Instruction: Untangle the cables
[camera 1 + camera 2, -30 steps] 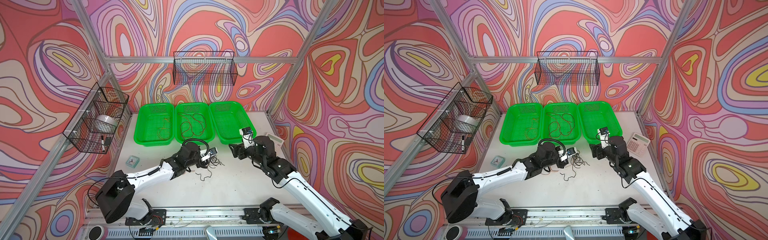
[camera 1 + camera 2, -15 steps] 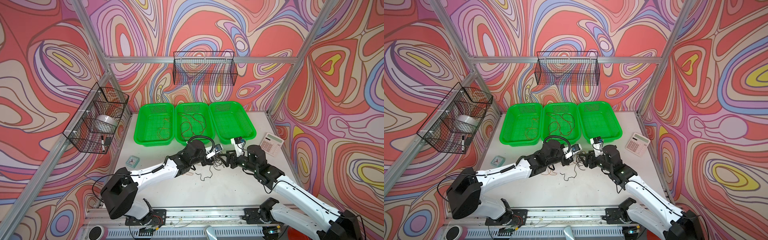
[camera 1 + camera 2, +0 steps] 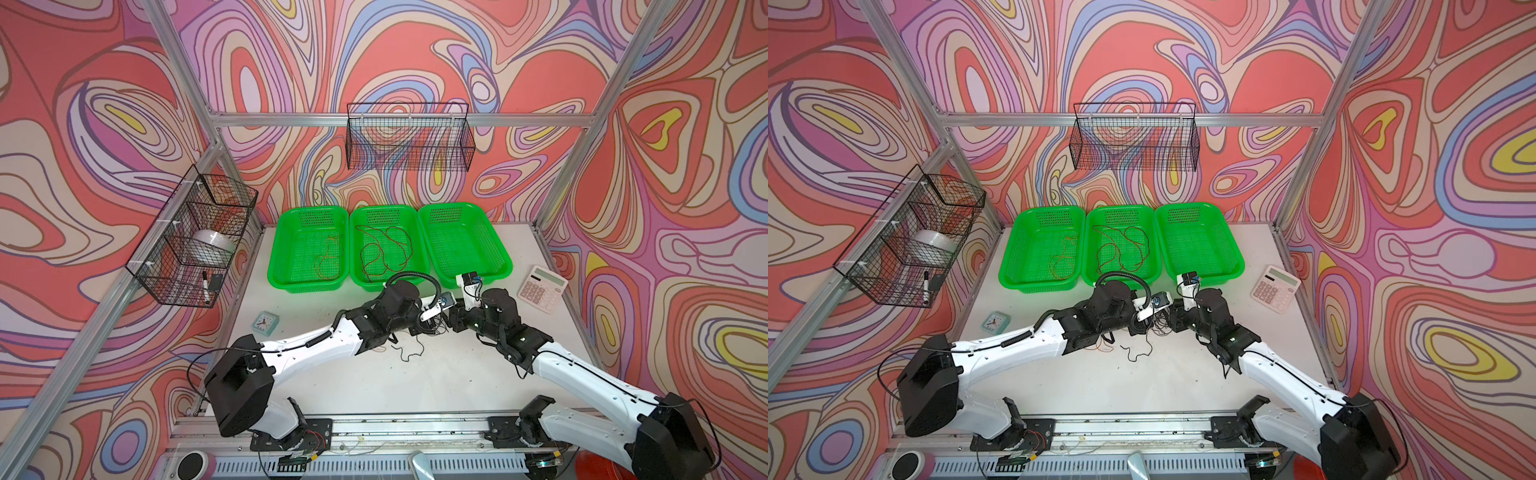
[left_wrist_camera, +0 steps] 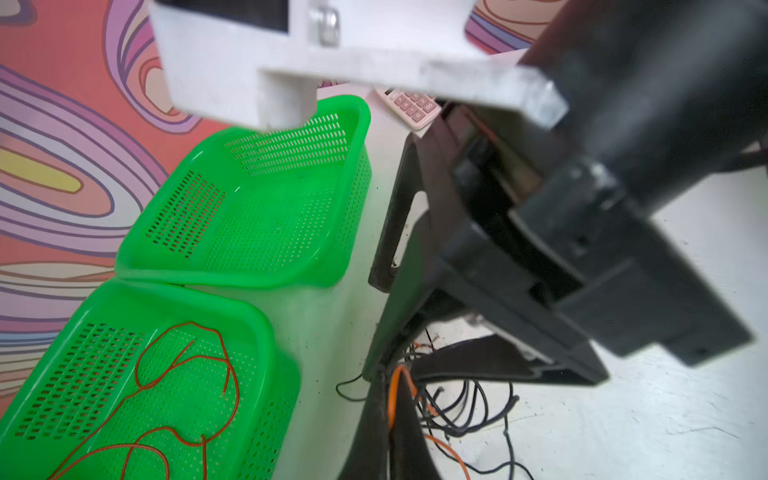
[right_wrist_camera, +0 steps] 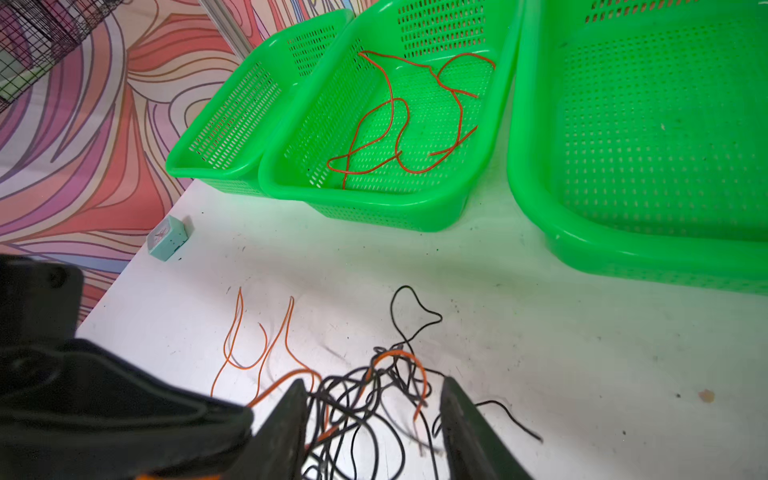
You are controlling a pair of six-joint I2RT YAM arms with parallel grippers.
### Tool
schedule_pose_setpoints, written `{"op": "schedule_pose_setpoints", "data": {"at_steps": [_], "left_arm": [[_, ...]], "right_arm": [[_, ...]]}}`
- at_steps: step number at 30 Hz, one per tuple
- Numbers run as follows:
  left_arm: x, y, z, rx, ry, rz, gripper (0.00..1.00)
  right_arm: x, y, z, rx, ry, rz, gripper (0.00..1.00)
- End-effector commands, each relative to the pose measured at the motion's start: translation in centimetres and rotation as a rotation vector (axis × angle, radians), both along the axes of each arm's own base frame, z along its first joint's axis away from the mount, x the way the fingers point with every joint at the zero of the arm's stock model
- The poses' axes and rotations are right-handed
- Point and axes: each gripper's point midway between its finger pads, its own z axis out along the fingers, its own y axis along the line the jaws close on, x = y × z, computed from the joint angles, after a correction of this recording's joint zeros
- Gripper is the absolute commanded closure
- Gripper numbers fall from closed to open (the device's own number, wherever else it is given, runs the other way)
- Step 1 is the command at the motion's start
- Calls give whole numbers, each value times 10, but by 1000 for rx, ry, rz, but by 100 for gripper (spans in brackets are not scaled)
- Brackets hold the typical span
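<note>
A tangle of black and orange cables (image 3: pixel 434 330) (image 3: pixel 1156 328) hangs from my left gripper over the white table in front of the green baskets. My left gripper (image 4: pixel 388 386) is shut on an orange cable (image 4: pixel 394 388) at the tangle's edge. My right gripper (image 5: pixel 374 384) is open, its two fingers held in the air on either side of the tangle (image 5: pixel 365 399). In both top views the two grippers meet head to head over the tangle. Loose orange loops (image 5: pixel 257 345) and a black strand (image 3: pixel 409 353) trail off it. A red cable (image 3: pixel 384 253) lies in the middle basket, a thin orange one (image 3: pixel 328 262) in the left basket.
Three green baskets (image 3: pixel 503 266) stand in a row at the back; the right one holds nothing. A pink calculator (image 3: pixel 542 289) lies at the right, a small teal clock (image 3: pixel 264 323) at the left. Wire baskets (image 3: pixel 409 137) hang on the back and left walls.
My right arm has swung left from the right basket down to the tangle, its jaws narrowing. The left gripper, still shut, has shifted right with the cables.
</note>
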Motion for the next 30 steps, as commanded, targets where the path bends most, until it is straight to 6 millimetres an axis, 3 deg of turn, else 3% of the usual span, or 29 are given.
{"op": "schedule_pose_setpoints", "data": {"at_steps": [1,6,12,16,19,21,25,30], "left_arm": [[-7,-2,19,-11,-8,-32,100],[-3,2,19,23,-25,-16,100],[0,8,21,55,-54,-2,100],[0,13,29,57,-80,7,100],[-1,14,31,59,-81,5,100],[-2,13,32,53,-79,1,100],[-2,12,35,43,-84,-3,100],[-3,11,38,38,-81,-10,100]], "right_arm": [[-6,12,12,52,-67,75,38],[-19,11,15,59,-99,114,30],[-5,-29,16,-47,-79,-114,35],[-10,-42,21,-87,-101,-145,37],[-19,-46,39,-69,-167,-135,35],[-34,-37,47,-49,-213,-36,28],[-52,-19,41,-32,-195,107,26],[-49,0,42,-20,-204,169,27]]}}
